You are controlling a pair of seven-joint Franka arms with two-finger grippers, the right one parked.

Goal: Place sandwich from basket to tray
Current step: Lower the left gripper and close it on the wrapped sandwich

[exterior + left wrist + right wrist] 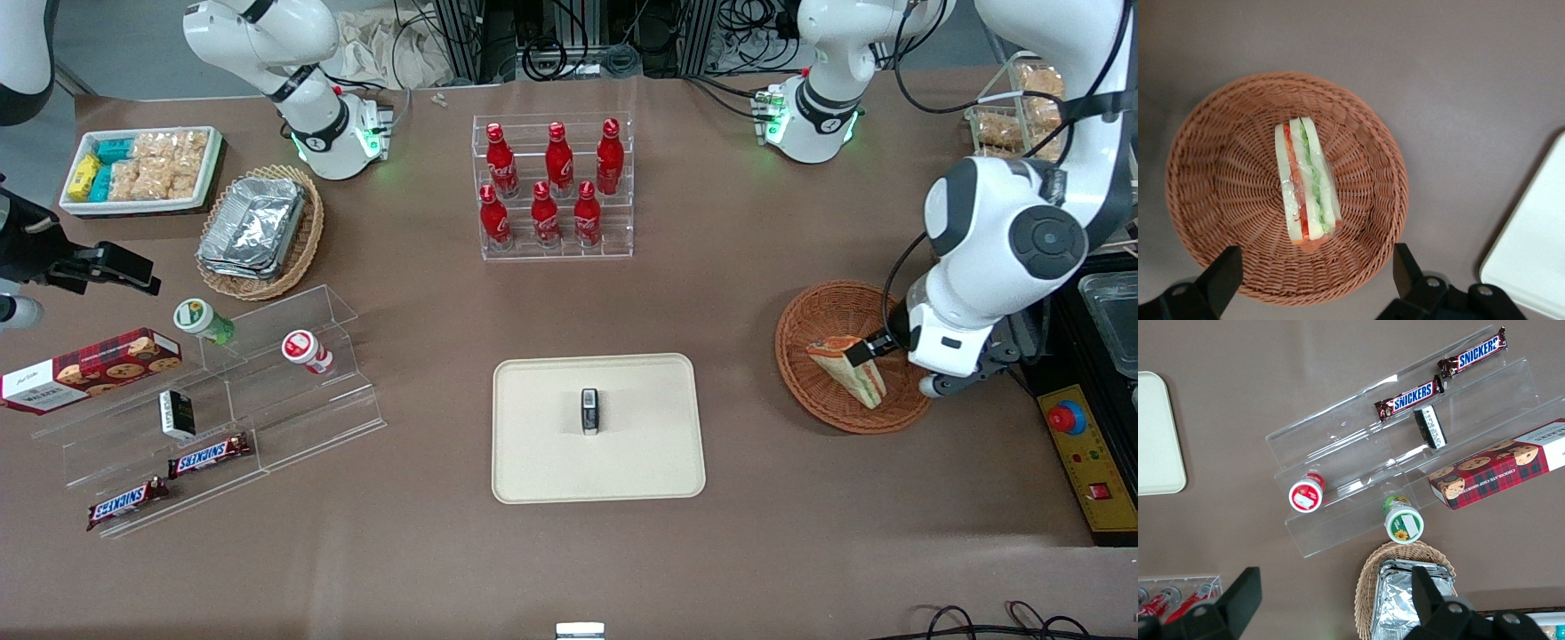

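I am taking the tray (533, 462) as my landmark, because it is lying nearest to the front camera, on the brown tabletop (427, 569). A small dark object (589, 412) is standing near the middle of the tray, so I am judging that the free areas around it are the better places for a put-down.

Going farther from the camera and toward my working end of the tabletop, the basket (809, 333) is sitting apart from the tray, with a strip of bare tabletop between them. The sandwich (849, 369) is lying inside the basket, on the woven bottom, close to the centre.

My gripper (1315, 273) is hovering above the basket with its jaws spread wide and holding nothing. In my wrist view, one finger (1221, 273) is showing over the basket rim and the second finger (1405, 267) over the rim too, and the sandwich (1306, 180) is lying between their lines but not yet between the tips. Its long axis is running roughly across the line that joins my two fingers, so the jaws are facing its flat bread sides. I am judging that a descent with only a small forward shift is what the grasp is needing.
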